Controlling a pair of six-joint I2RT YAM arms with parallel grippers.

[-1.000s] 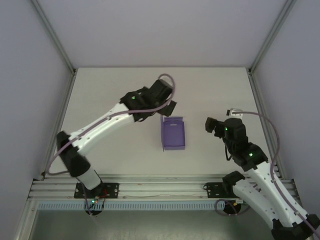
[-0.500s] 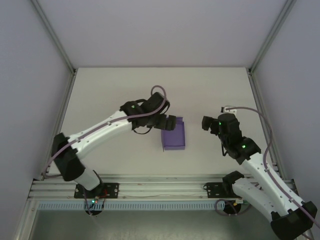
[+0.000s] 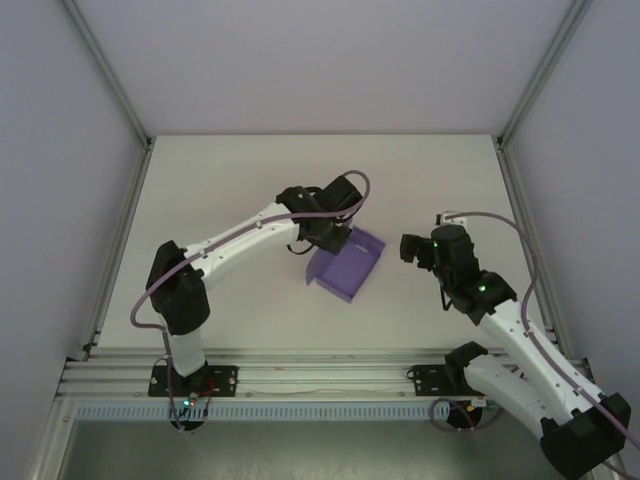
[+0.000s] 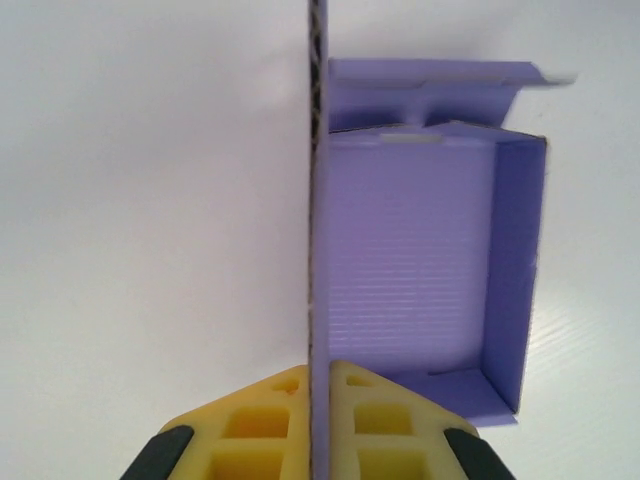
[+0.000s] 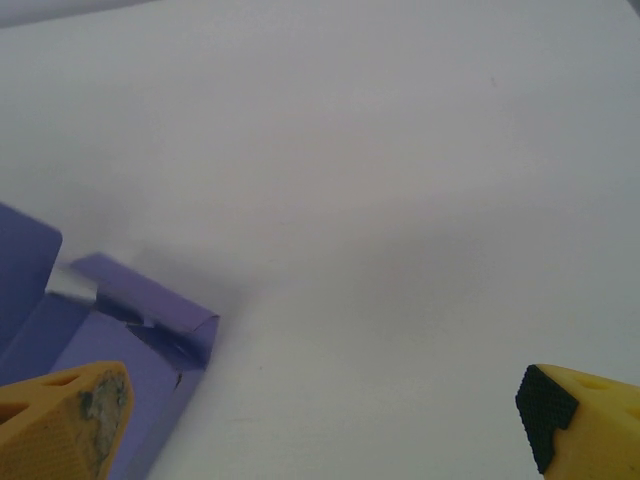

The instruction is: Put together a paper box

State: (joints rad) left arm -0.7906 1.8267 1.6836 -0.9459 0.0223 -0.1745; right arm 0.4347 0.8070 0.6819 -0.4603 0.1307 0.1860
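The paper box (image 3: 347, 265) lies askew at the middle of the table (image 3: 230, 180), open-topped, with its ribbed purple floor in plain sight. The left gripper (image 4: 318, 385) pinches one side wall, while the right gripper (image 5: 320, 410) gapes wide nearby and does not touch the box.

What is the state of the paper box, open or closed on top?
Open. The left wrist view shows the paper box with its inner floor bare between standing walls. The left gripper pinches one wall.

Soft, even light falls from above, bright without glare. Both wrist views wash the table (image 4: 150, 200) almost white, and the paper box (image 5: 160, 305) casts only a faint, blurred shadow.
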